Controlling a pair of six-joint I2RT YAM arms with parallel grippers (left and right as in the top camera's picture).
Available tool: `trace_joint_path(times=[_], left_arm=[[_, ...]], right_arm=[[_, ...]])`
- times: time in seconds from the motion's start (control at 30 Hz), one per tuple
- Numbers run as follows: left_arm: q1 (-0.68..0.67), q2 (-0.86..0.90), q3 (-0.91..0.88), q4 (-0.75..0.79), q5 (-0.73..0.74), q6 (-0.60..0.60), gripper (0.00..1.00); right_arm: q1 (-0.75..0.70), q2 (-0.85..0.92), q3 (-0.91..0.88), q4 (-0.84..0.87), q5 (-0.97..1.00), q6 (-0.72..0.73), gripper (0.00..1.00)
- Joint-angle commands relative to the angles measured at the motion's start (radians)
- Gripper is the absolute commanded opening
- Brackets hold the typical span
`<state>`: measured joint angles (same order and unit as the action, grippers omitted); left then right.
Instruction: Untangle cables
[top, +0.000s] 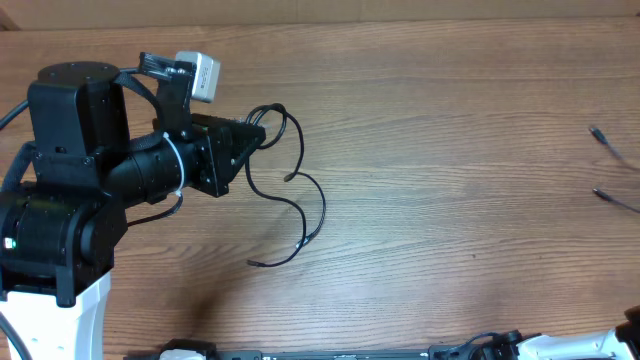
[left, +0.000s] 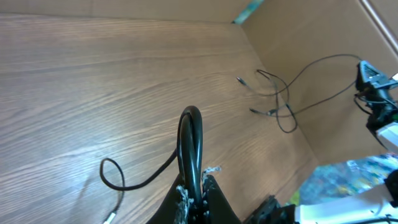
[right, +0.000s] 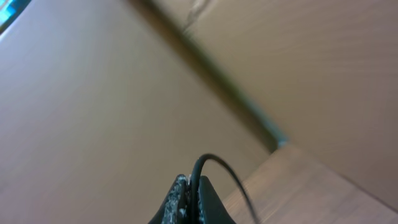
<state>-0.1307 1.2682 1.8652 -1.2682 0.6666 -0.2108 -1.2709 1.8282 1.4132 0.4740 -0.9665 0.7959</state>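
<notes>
One thin black cable (top: 318, 205) hangs in loose curls left of the table's middle, with a plug end (top: 251, 262) toward the front. My left gripper (top: 262, 133) is shut on a doubled loop of that cable (left: 189, 140), which stands up between its fingertips. The rest trails off to a small plug (left: 109, 218). A second cable (top: 612, 148) runs off the right edge, and its plug ends (left: 252, 111) hang above the wood. My right gripper (right: 191, 190) is shut on a black cable (right: 214, 163) that arches out of its jaws. The overhead view does not show that gripper.
The left arm's bulky black base (top: 60, 200) fills the table's left side. A cardboard wall (left: 298, 43) stands along the far right edge, close to the second cable. A black rail (top: 350, 354) runs along the front edge.
</notes>
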Motion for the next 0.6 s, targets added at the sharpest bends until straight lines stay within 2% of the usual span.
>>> trace_joint_path(times=[0.0,0.13,0.27,0.33,0.43,0.57], left_arm=[[0.003,-0.001,0.017,0.000,0.062,-0.015,0.04],[0.003,-0.001,0.017,0.000,0.068,-0.015,0.04],[0.003,-0.001,0.017,0.001,0.086,-0.014,0.04],[0.003,-0.001,0.017,0.001,0.086,-0.014,0.04],[0.003,-0.002,0.017,0.001,0.086,-0.013,0.04],[0.003,-0.002,0.017,0.001,0.086,0.006,0.04]], right_arm=[[-0.027,-0.010,0.009,-0.051,0.163,-0.010,1.00],[-0.034,-0.010,0.009,-0.101,0.165,-0.065,1.00],[-0.021,-0.010,0.009,-0.018,0.079,-0.063,1.00],[-0.003,-0.010,0.009,0.080,0.011,-0.051,1.00],[0.036,-0.011,0.010,0.269,-0.092,0.040,1.00],[0.119,-0.011,0.010,0.579,-0.215,0.252,1.00]])
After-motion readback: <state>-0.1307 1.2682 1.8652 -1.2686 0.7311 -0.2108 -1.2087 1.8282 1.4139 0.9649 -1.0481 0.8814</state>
